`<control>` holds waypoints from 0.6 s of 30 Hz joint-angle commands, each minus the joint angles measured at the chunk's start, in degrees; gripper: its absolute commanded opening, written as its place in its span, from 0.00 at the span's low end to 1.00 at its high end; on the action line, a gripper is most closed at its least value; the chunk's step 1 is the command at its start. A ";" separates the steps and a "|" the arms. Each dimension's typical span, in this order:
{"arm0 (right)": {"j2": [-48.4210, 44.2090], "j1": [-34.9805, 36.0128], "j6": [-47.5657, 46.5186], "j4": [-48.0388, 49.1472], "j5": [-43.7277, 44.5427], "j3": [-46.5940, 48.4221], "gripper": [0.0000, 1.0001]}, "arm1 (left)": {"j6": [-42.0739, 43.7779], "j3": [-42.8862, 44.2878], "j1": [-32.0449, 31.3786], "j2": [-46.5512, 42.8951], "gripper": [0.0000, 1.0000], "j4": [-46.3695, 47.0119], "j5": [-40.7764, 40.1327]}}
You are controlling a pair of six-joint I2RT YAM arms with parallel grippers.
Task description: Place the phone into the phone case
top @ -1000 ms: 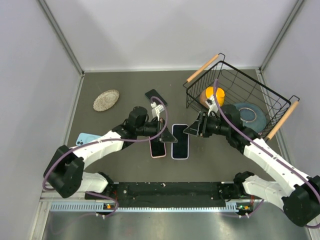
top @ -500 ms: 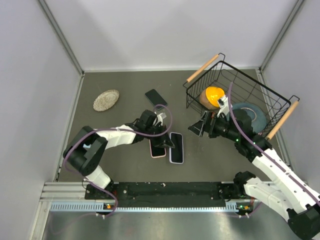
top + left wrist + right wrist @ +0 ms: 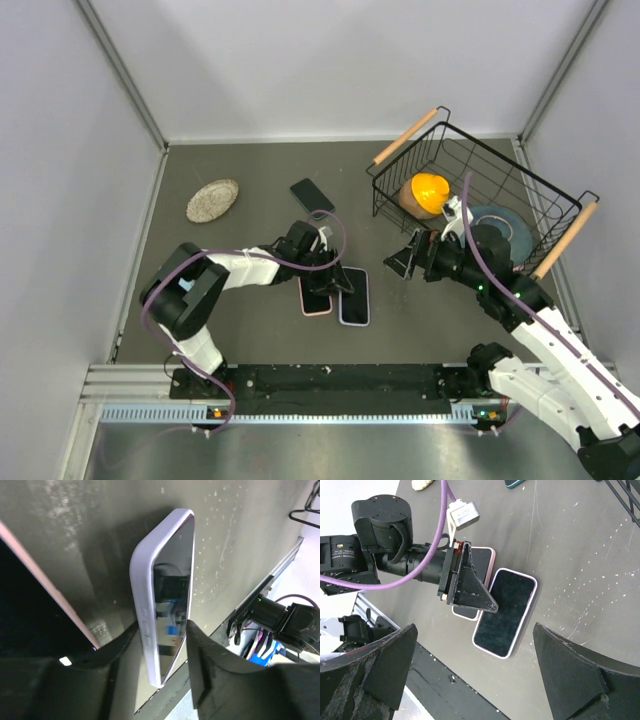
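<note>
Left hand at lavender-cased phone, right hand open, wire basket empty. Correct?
Not empty: the top external view shows an orange object in the wire basket. The left hand at the lavender-cased phone and the right hand open are right.

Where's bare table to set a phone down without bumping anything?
Free: the far strip between the round woven coaster and the dark phone; the near patch right of the lavender-cased phone. Crowded: the centre, around the left gripper and pink-cased phone.

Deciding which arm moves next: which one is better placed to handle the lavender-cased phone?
Left. The left hand straddles the lavender-cased phone; the right hand hangs open, well apart from it.
</note>
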 commanded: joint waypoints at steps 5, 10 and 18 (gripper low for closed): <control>0.43 -0.03 -1.57 -0.57 0.38 0.51 0.99 | 1.55 0.50 -0.12 -7.13 0.50 -2.15 -6.37; 2.18 0.05 -1.13 -0.57 -1.11 0.69 0.93 | 2.78 2.86 -0.04 -14.06 0.56 -8.55 -10.66; 7.70 1.19 -1.92 3.21 -2.36 -1.42 0.02 | 5.86 13.32 3.65 -20.06 0.80 -28.42 -35.87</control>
